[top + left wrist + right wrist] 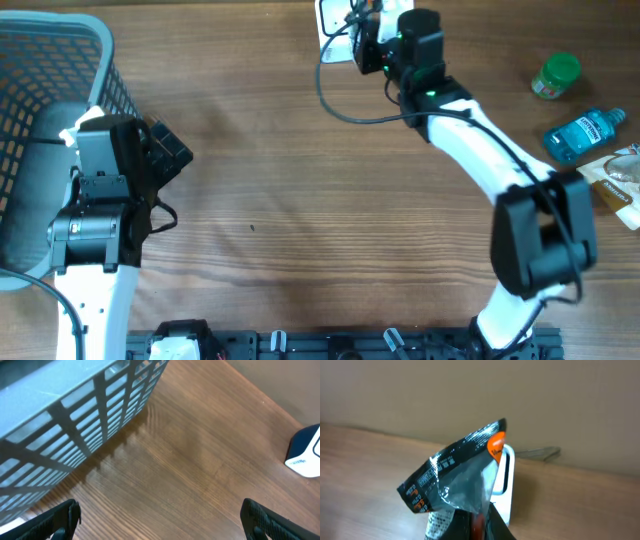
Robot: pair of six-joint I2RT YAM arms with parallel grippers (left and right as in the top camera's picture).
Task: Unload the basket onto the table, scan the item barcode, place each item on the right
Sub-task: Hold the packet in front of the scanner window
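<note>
White scanner (332,30) sits at the far edge of the desk (300,200). Overhead: the right pincer (362,45) is just beside it, arm reaching across. The wrist masks whatever it carries from up here. Over by the mesh basket (60,60) the left pincer (165,150) is well apart from the scanner, so the right arm is clearly the nearer one.

Left wrist: fingers (62,517) spread wide, nothing between them, bare wood below. Scanner base shows at the frame's right edge, well off.

Right wrist: pincer pressed together, pinching the bottom of a glossy black-and-silver pouch (455,485). The pouch stands up out of the jaws, long axis tilted, orange patch at the top corner. The scanner is straight ahead, just behind the pouch and partly covered by it; touching or not, can't tell. Print faces the camera, no barcode found. My read: next move is wrist rotation, not reach.
</note>
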